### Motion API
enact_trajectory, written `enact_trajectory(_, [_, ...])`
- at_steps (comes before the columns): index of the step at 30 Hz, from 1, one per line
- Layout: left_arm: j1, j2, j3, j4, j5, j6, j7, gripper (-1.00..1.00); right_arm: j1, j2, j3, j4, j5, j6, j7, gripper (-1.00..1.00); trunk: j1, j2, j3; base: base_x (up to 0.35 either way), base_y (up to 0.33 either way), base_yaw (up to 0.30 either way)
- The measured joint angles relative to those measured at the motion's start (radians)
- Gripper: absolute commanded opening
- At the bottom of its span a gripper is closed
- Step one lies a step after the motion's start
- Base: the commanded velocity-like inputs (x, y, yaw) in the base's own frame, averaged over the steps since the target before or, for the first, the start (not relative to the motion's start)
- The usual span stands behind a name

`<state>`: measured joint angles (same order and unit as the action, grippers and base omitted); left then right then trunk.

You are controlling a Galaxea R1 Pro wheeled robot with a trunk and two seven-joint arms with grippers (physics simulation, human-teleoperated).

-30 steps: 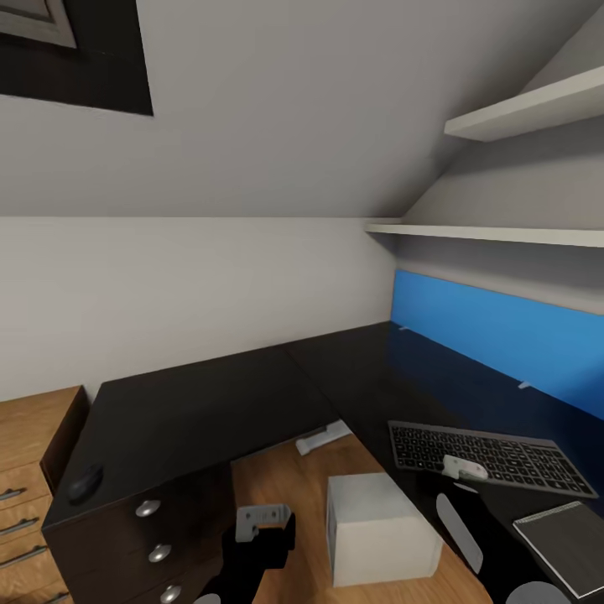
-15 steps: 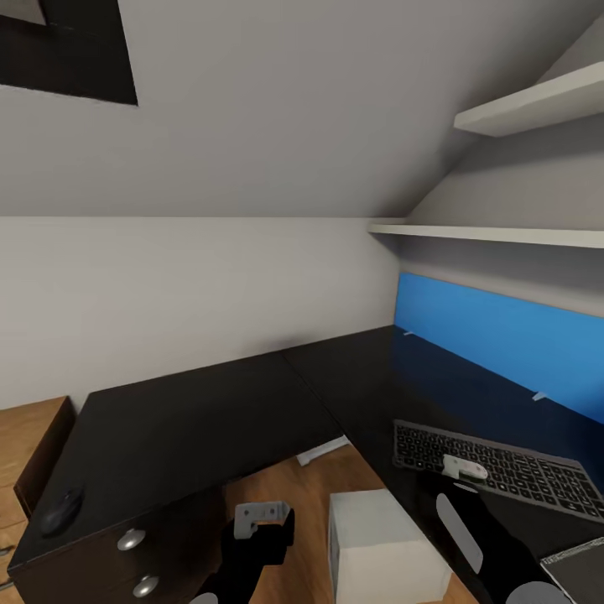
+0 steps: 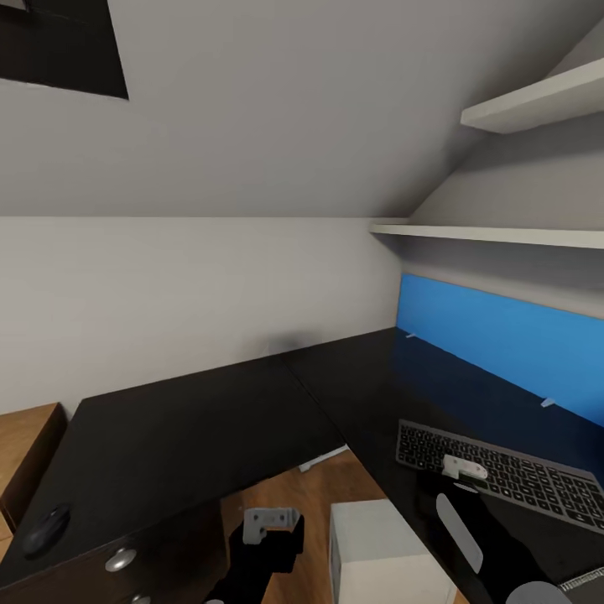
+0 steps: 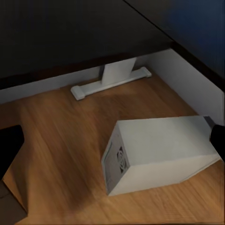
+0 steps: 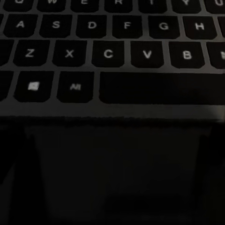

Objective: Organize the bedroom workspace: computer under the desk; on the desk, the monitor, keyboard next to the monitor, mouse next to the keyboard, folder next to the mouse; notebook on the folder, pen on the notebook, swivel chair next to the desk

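Standing: the robot faces the inner corner of the L-shaped black surface [image 3: 193, 428], its blue back panel [image 3: 503, 340] running along the right wing.
Keyboard: the keyboard [image 3: 503, 471] lies flat on the right wing, near the front edge and below the blue panel; the right wrist view shows its bottom rows of keys [image 5: 112, 56] very close.
Mouse: a dark mouse [image 3: 46, 530] sits on the left wing, near the front corner, well apart from the keyboard.
Computer: the pale tower [image 3: 382, 554] stands on the wood floor [image 4: 61, 154] in the angle of the surface, only partly under it; in the left wrist view it [image 4: 159, 152] lies near the white desk foot [image 4: 110, 80].
Drawers: round silver knobs [image 3: 121, 559] show on the black drawer front under the left wing.
Left hand: the left hand [image 3: 270, 522] hangs low over the floor beside the computer; whether its fingers are wide or narrow cannot be told.
Right hand: the right hand [image 3: 463, 468] hovers just above the keyboard's front edge; its finger spread cannot be told either.
Shelves: two white shelves [image 3: 495, 233] are fixed above the blue panel.
Cabinet: a light-wood cabinet [image 3: 25, 436] stands just beside the left wing's far end.
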<state>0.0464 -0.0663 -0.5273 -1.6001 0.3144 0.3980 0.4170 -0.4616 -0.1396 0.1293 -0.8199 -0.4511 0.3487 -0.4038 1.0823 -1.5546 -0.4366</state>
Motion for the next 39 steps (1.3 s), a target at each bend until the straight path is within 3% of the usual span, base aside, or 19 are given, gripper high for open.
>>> enact_trajectory(9, [0.0, 0.003, -0.015, 0.0, 0.0, -0.001, 0.0, 1.0, 0.0, 0.0, 0.0, 0.0, 0.0, 0.0, 0.0, 1.0, 0.0, 0.0, 0.0, 0.015, 0.0, 0.0])
enact_trajectory(15, [0.0, 0.004, -0.083, -0.015, -0.002, -0.032, 0.001, 1.0, 0.0, 0.001, 0.0, 0.001, 0.001, -0.002, 0.0, 1.0, 0.0, 0.0, 0.0, 0.001, 0.0, 0.0])
enact_trajectory(17, [0.0, -0.012, -0.1, -0.018, -0.003, -0.052, 0.003, 1.0, 0.0, 0.001, 0.001, 0.001, 0.001, -0.003, 0.0, 1.0, 0.0, 0.0, 0.0, 0.0, 0.0, 0.0])
enact_trajectory(18, [0.0, -0.04, -0.098, -0.019, -0.003, -0.059, 0.009, 1.0, 0.0, 0.0, 0.001, 0.001, 0.001, -0.002, 0.0, 1.0, 0.0, 0.0, 0.0, 0.0, 0.0, 0.0])
enact_trajectory(19, [0.0, -0.052, -0.093, -0.019, -0.004, -0.061, 0.012, 1.0, 0.0, 0.0, 0.001, 0.001, 0.001, -0.002, 0.0, 1.0, 0.0, 0.0, 0.0, 0.0, 0.0, 0.0])
enact_trajectory(20, [-0.001, -0.082, -0.066, -0.019, -0.004, -0.062, 0.019, 1.0, 0.0, 0.001, 0.0, 0.001, 0.001, -0.003, 0.0, 1.0, 0.0, 0.0, 0.0, 0.0, 0.0, 0.0])
enact_trajectory(22, [-0.013, -0.108, -0.039, -0.019, -0.004, -0.062, 0.024, 1.0, 0.0, 0.001, 0.0, 0.002, 0.003, -0.004, 0.0, 1.0, 0.0, 0.0, 0.0, 0.0, 0.0, 0.0])
enact_trajectory(28, [-0.155, -0.108, 0.037, -0.02, 0.004, -0.057, 0.028, 1.0, 0.0, 0.012, -0.001, 0.004, 0.051, -0.007, -0.004, 1.0, 0.0, 0.0, 0.0, 0.0, 0.0, 0.0])
enact_trajectory(31, [-0.242, -0.108, 0.1, -0.02, 0.027, -0.034, 0.03, 1.0, 0.0, 0.017, -0.001, 0.004, 0.061, -0.006, -0.005, 1.0, 0.0, 0.0, 0.0, 0.0, 0.0, 0.0])
enact_trajectory(32, [-0.292, -0.108, 0.171, -0.02, 0.078, 0.011, 0.03, 1.0, 0.0, 0.019, -0.001, 0.004, 0.064, -0.006, -0.005, 1.0, 0.0, 0.0, 0.001, 0.0, 0.0, 0.0])
enact_trajectory(33, [-0.312, -0.108, 0.207, -0.02, 0.109, 0.033, 0.03, 1.0, 0.0, 0.02, -0.001, 0.005, 0.065, -0.007, -0.005, 1.0, 0.0, 0.0, 0.0, 0.0, 0.0, 0.0])
enact_trajectory(35, [-0.355, -0.108, 0.312, -0.02, 0.246, 0.142, 0.027, 1.0, 0.0, 0.02, 0.0, 0.004, 0.066, -0.007, -0.005, 1.0, 0.0, 0.0, 0.0, 0.0, 0.0, 0.0])
enact_trajectory(36, [-0.367, -0.108, 0.35, -0.02, 0.314, 0.192, 0.025, 1.0, 0.0, 0.021, 0.0, 0.004, 0.065, -0.006, -0.005, 1.0, 0.0, 0.0, 0.0, 0.0, 0.0, 0.0])
enact_trajectory(37, [-0.371, -0.108, 0.366, -0.02, 0.345, 0.211, 0.024, 1.0, 0.0, 0.021, 0.0, 0.004, 0.066, -0.006, -0.005, 1.0, 0.0, 0.0, 0.0, 0.0, 0.0, 0.0])
enact_trajectory(38, [-0.379, -0.108, 0.396, -0.019, 0.411, 0.247, 0.022, 1.0, 0.0, 0.021, 0.0, 0.004, 0.066, -0.006, -0.005, 1.0, 0.0, 0.0, 0.0, 0.0, 0.0, 0.0])
enact_trajectory(39, [-0.382, -0.091, 0.407, -0.019, 0.438, 0.261, 0.021, 1.0, 0.0, 0.021, 0.0, 0.004, 0.065, -0.006, -0.005, 1.0, 0.0, 0.0, 0.0, 0.0, 0.0, 0.0])
